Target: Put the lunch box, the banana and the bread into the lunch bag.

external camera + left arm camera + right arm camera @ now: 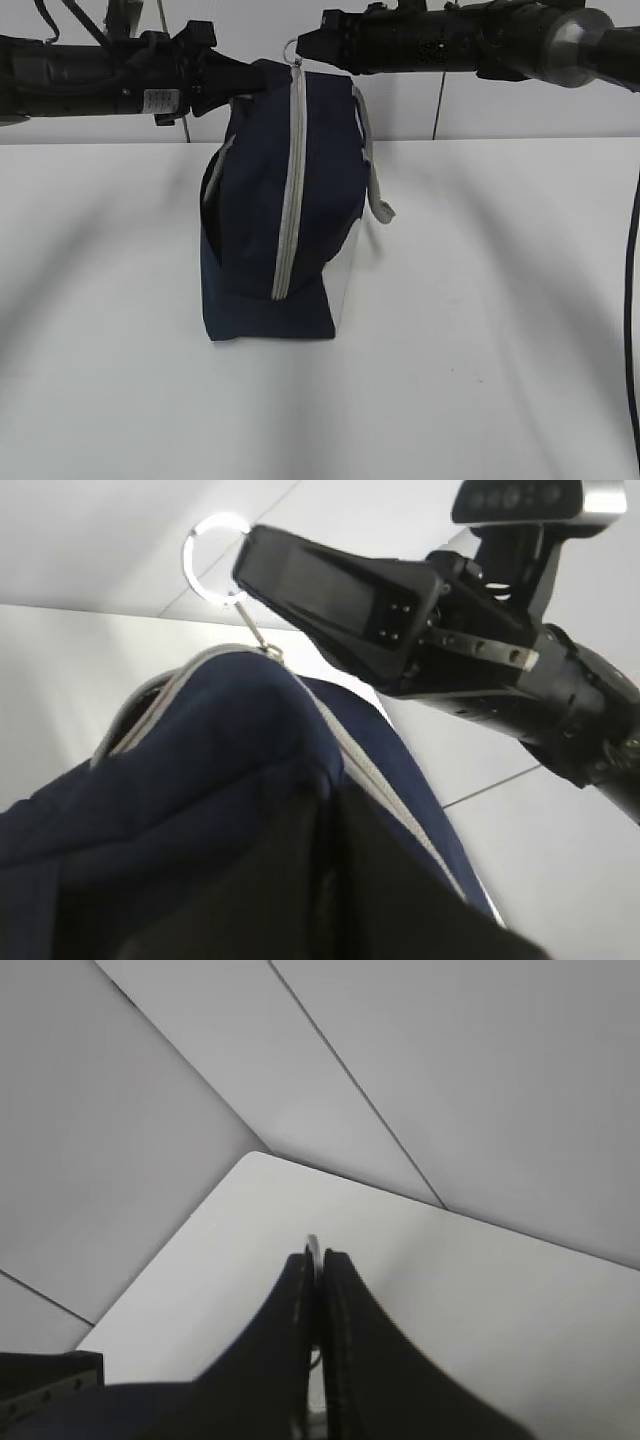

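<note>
**Both hands at the top of the zipped lunch bag**

Exterior view: the lunch bag [280, 220] stands upright mid-table, nearer the far edge, zipper [290, 190] closed. The left hand [232, 78] is clenched on the fabric at its top.

Left wrist view: the right hand [252, 568] pinches the ring pull [215, 558] above the navy fabric, which looks soft and likely to sag.

Right wrist view: its fingers [300, 1310] are pressed together on the ring. The ring seems the sound hold; the cloth needs bracing.
</note>
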